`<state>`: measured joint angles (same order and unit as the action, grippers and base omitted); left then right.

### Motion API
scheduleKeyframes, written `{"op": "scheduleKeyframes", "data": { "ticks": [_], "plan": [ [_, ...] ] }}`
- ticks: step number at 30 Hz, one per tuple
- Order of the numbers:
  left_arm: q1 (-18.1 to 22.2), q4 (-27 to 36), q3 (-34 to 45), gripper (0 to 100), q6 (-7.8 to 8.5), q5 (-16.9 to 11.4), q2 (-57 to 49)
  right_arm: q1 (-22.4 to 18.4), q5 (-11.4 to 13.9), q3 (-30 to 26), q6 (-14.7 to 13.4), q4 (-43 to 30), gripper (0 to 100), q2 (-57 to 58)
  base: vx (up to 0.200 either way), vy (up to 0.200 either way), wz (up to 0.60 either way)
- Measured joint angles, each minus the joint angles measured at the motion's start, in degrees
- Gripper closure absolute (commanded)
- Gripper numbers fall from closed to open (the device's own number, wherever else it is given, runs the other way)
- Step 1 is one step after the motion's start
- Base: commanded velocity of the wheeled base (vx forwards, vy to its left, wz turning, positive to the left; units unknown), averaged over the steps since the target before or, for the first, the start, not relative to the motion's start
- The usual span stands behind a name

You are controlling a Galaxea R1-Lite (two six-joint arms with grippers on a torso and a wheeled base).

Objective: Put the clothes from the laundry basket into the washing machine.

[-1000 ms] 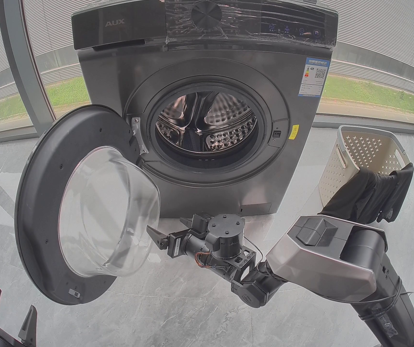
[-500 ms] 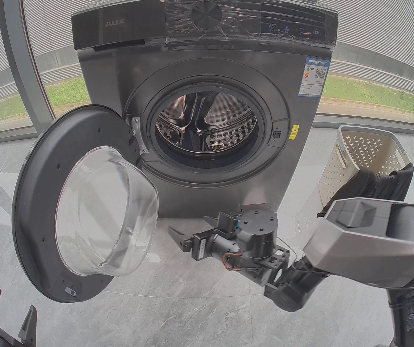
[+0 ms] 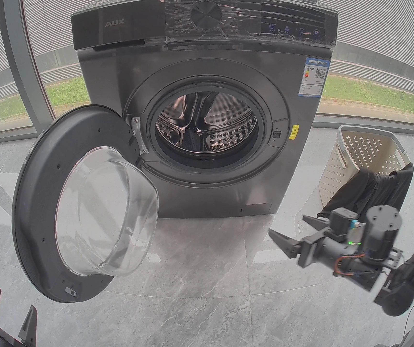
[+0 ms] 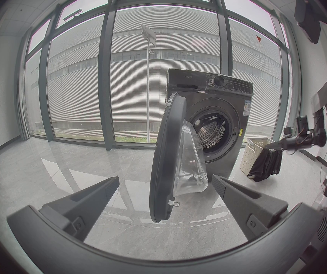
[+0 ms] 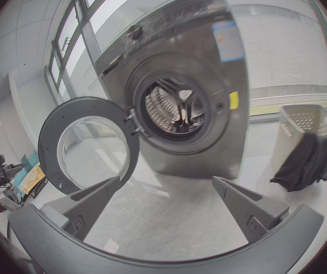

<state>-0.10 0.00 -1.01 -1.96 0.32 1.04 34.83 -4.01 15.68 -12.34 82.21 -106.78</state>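
Gaping left gripper (image 3: pixel 13 305): black two-fingered tool low at the near left edge, its fingers spread with nothing between them.
Door (image 3: pixel 84 203): round dark grey washer door with a bulging clear glass bowl, swung wide open to the left of the machine.
Washing machine (image 3: pixel 207 56): grey metal front-loader at the far middle, before tall windows (image 3: pixel 48 87); its shiny perforated steel drum (image 3: pixel 206 121) shows through the round opening.
Floor (image 3: pixel 207 275): pale grey polished stone tiles.
Right gripper (image 3: pixel 289 227): black two-fingered tool above the floor at the near right, fingers parted and holding nothing, tips pointing left.
Laundry basket (image 3: pixel 361 153): white perforated plastic basket on the floor, right of the machine.
Clothes (image 3: pixel 370 193): black garment draped over the basket's near rim and hanging down its outer side, in neither gripper.
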Motion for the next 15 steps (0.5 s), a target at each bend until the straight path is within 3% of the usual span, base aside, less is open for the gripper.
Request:
{"op": "scheduleKeyframes", "data": {
  "ticks": [1,8,15],
  "plan": [
    [0.0,0.0,0.0,0,0.18,0.0,0.0,-2.26,0.43,-3.56,0.55,0.3,0,3.72,0.0,0.0,0.0],
    [0.0,0.0,0.0,0,1.18,-0.32,0.0,-8.55,1.77,-12.11,2.73,-3.79,0,19.52,0.0,0.0,0.0],
    [0.0,0.0,0.0,0,1.67,-0.54,0.0,-10.87,2.29,-14.36,5.74,-22.25,0,37.02,0.0,0.0,0.0]
  ]
}}
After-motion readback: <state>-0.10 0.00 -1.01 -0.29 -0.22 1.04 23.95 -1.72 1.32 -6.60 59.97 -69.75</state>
